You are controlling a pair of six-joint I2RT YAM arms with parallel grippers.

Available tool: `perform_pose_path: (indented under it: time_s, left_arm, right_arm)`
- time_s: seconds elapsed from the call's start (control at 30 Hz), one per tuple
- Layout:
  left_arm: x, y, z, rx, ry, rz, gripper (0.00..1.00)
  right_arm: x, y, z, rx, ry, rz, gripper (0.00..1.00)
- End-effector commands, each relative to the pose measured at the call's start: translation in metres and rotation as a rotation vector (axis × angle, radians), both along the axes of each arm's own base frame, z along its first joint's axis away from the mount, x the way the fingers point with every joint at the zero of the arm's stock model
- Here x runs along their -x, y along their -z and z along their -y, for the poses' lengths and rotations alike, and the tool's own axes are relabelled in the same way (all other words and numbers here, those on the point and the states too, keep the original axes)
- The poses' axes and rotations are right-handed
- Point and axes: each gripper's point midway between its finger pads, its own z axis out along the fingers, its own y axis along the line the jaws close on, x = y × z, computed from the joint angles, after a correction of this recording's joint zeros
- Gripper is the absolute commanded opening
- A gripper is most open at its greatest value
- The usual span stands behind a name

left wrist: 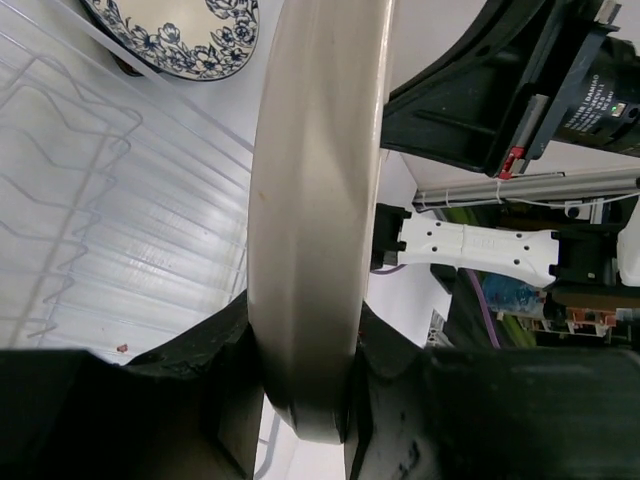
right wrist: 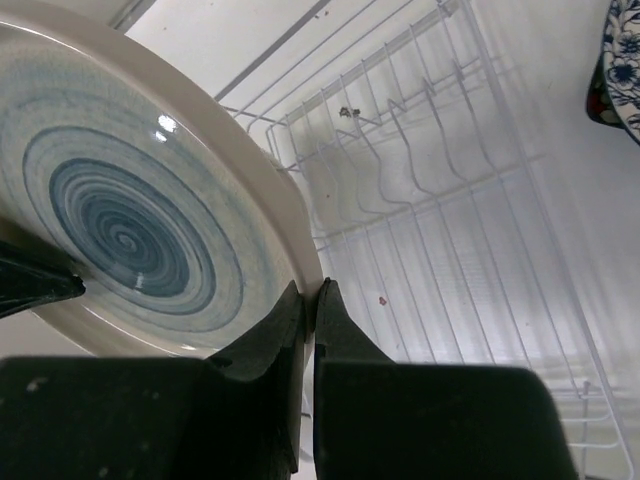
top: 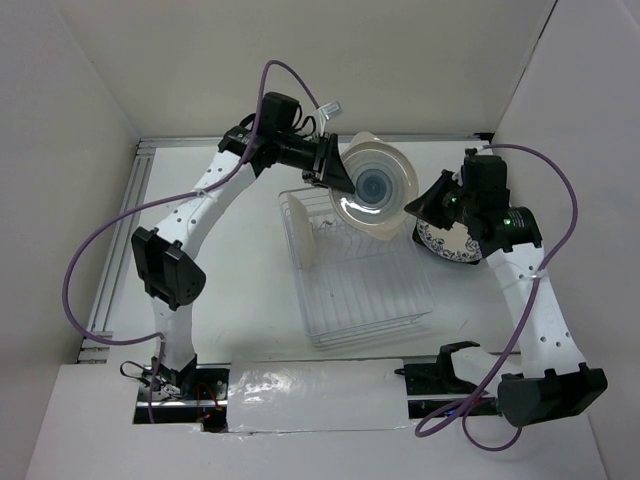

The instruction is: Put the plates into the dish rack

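Note:
A white plate with a blue spiral centre (top: pixel 375 190) hangs tilted over the far end of the wire dish rack (top: pixel 365 285). My left gripper (top: pixel 338 178) is shut on the plate's left rim. In the left wrist view its jaws (left wrist: pixel 303 330) press both sides of the cream edge (left wrist: pixel 315 180). My right gripper (top: pixel 412 205) is shut on the opposite rim, and the right wrist view shows its jaws (right wrist: pixel 312 300) pinching the thin edge beside the blue centre (right wrist: pixel 130 230). A dark-rimmed floral plate (top: pixel 450 245) lies on the table under my right wrist.
The rack's upright tines (right wrist: pixel 430 130) run below the held plate. A pale upright piece (top: pixel 295 232) stands at the rack's left end. White walls close in at the back and both sides. An aluminium rail (top: pixel 115 260) runs along the left.

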Motion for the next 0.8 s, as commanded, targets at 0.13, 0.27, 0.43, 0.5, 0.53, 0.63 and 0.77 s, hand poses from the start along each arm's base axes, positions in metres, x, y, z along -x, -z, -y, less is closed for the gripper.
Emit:
perform_pose_path:
  time_s: [0.13,0.27,0.43,0.5,0.53,0.63,0.77]
  left_arm:
    - [0.017,-0.048,-0.019,0.184,0.16,0.036,0.0]
    - [0.021,-0.06,-0.031,0.227,0.199,0.043,0.0]
    - [0.031,-0.07,-0.045,0.307,0.318,0.018,0.0]
    - [0.034,-0.074,-0.048,0.321,0.338,0.023,0.0]
    - [0.034,-0.073,-0.05,0.329,0.351,0.026,0.0]
    - [0.039,-0.076,-0.053,0.348,0.385,0.036,0.0]
    - [0.038,-0.073,-0.052,0.349,0.39,0.025,0.0]
  right_arm:
    - [-0.01,-0.058,-0.027,-0.15,-0.155,0.265,0.26]
    - [-0.013,-0.054,-0.025,-0.12,-0.206,0.275,0.66]
    - [-0.006,-0.053,-0.052,-0.236,-0.455,0.283,0.83]
    - [-0.005,-0.055,-0.058,-0.256,-0.51,0.303,0.83]
    - [0.0,-0.055,-0.064,-0.28,-0.552,0.3,0.82]
    - [0.006,-0.066,-0.073,-0.307,-0.635,0.347,0.72]
    - [0.012,-0.078,-0.078,-0.3,-0.673,0.403,0.42]
